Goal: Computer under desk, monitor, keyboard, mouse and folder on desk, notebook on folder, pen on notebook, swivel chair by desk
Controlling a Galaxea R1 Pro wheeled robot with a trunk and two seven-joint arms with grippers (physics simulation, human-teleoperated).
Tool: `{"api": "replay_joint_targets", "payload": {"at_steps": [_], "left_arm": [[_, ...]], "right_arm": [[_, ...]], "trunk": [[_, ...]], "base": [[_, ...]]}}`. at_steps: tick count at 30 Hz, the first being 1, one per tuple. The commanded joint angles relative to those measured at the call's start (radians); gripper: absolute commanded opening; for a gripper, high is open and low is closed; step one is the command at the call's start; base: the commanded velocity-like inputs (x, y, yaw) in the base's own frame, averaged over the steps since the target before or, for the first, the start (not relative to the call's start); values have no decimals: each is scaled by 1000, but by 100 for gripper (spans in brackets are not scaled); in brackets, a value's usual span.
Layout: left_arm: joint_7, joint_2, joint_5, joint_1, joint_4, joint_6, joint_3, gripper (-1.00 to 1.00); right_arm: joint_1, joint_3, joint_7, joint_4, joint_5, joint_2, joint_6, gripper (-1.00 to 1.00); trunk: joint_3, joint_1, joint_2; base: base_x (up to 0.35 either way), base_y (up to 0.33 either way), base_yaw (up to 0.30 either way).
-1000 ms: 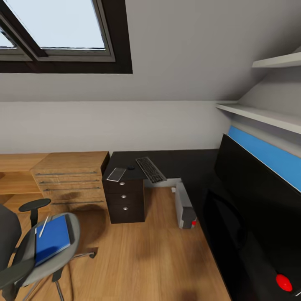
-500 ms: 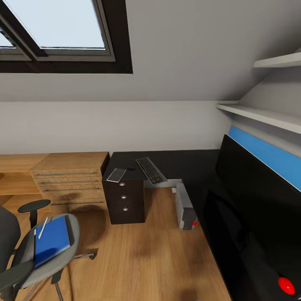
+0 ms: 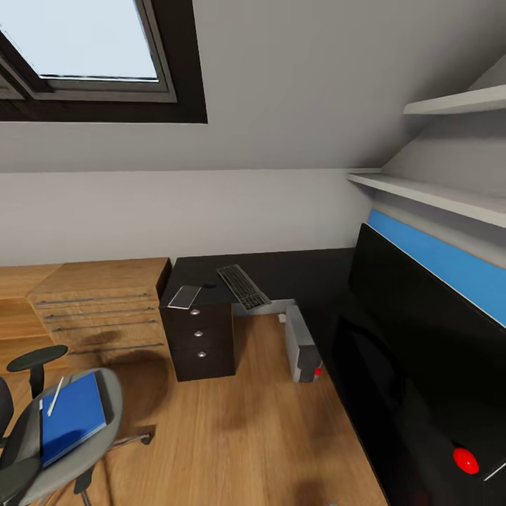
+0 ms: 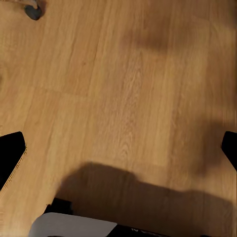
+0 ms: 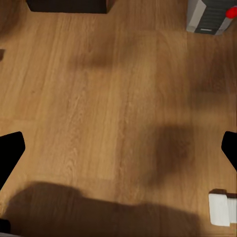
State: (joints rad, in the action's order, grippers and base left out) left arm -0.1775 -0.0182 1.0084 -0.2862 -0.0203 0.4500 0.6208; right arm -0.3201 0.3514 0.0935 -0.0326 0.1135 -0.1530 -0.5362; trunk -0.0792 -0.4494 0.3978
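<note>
- Your left hand [image 4: 118, 148] hangs over bare wooden floor [image 4: 123, 89]; its two black fingertips [image 4: 11, 153] sit at opposite edges of the left wrist view, spread wide with nothing between them. A dark castor [image 4: 33, 11] shows near one corner.
- Your right hand [image 5: 118, 153] is also spread wide and empty, fingertips [image 5: 10, 150] far apart over floor. Ahead of it in the right wrist view is the base of the computer [image 5: 207, 17] with a red spot on it.
- In the head view, the computer [image 3: 301, 344] stands on the floor under the counter [image 3: 295, 270], beside the dark drawer unit [image 3: 198, 341].
- The keyboard [image 3: 242, 286] lies at an angle on the counter's far wing. The mouse [image 3: 209, 284] sits just beside it, and a flat grey item [image 3: 184, 296] lies near the counter's end.
- The monitor [image 3: 422, 330] is on the counter's near wing, close at your right, in front of the blue back panel [image 3: 450, 270].
- The swivel chair [image 3: 70, 436] stands well apart from the counter, at your lower left. The folder [image 3: 70, 418] lies on its seat, with a thin white pen [image 3: 55, 386] on top.
- A light wooden chest [image 3: 98, 306] stands against the wall left of the drawers.
</note>
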Motion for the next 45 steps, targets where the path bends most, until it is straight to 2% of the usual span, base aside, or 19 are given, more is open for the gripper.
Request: {"api": "replay_joint_targets", "payload": {"at_steps": [1, 13, 23, 33, 40, 43, 45], "left_arm": [[-7, 0, 10, -1, 0, 1, 5, 100], [-7, 0, 10, -1, 0, 1, 5, 100], [-8, 1, 10, -1, 0, 1, 5, 100], [-8, 1, 10, -1, 0, 1, 5, 100], [-8, 1, 10, -1, 0, 1, 5, 100], [-8, 1, 10, -1, 0, 1, 5, 100], [-8, 2, 10, -1, 0, 1, 6, 100]], "right_arm": [[-1, 9, 2, 2, 10, 0, -4, 100], [-1, 9, 2, 4, 8, 4, -35, 100], [-1, 11, 3, 5, 7, 3, -34, 100], [-1, 11, 3, 4, 7, 4, -36, 100], [-1, 8, 3, 0, 9, 4, -34, 100], [-2, 4, 18, -11, 14, 7, -29, 100], [-3, 1, 58, -53, 28, 9, -20, 100]], "trunk": [[-2, -1, 2], [-2, -1, 2], [-2, -1, 2], [-2, -1, 2], [-2, -1, 2], [-2, -1, 2], [-2, -1, 2]], "base": [[0, 200, -31], [83, 36, -5], [303, 12, 0], [270, 206, 0], [237, 53, 0], [266, 6, 0], [231, 2, 0]]}}
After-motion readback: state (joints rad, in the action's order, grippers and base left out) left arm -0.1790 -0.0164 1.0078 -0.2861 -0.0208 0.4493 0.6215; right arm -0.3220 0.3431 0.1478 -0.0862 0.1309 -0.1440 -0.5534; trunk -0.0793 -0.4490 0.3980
